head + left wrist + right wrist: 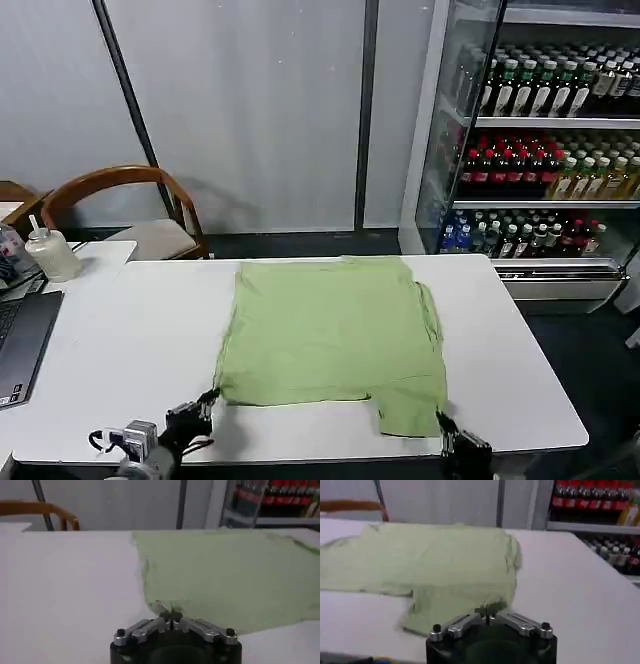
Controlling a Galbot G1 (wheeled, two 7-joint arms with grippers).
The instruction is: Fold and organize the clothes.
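**Gripping the near hem: one T-shirt, two grippers**

Left gripper (171, 616): black body, two silver-grey metal fingers (145, 628) drawn together to a point; tips pinched on the near left corner of the T-shirt (335, 335), where the cloth puckers into a small ridge. In the head view it sits at the table's near edge (205, 400), with a looped black cable beside it.

Right gripper (488, 613): same build, fingers closed tip to tip on the near edge of the short flap at the garment's near right corner; in the head view, low at the table edge (445, 425).

T-shirt: light lime-green, soft matte cotton, plain side up, lying flat in a roughly square shape at the table's centre. Fine creases across the body; right side bunched in a folded sleeve; near edge stepped, the right part reaching closer to the edge.

Table (130, 340): white, smooth, rectangular.

Surroundings: laptop (20, 345) and a pale bottle (50, 252) at far left; curved wooden chair (130, 205) behind; glass-fronted drinks cooler (540, 130) with rows of bottles at right.
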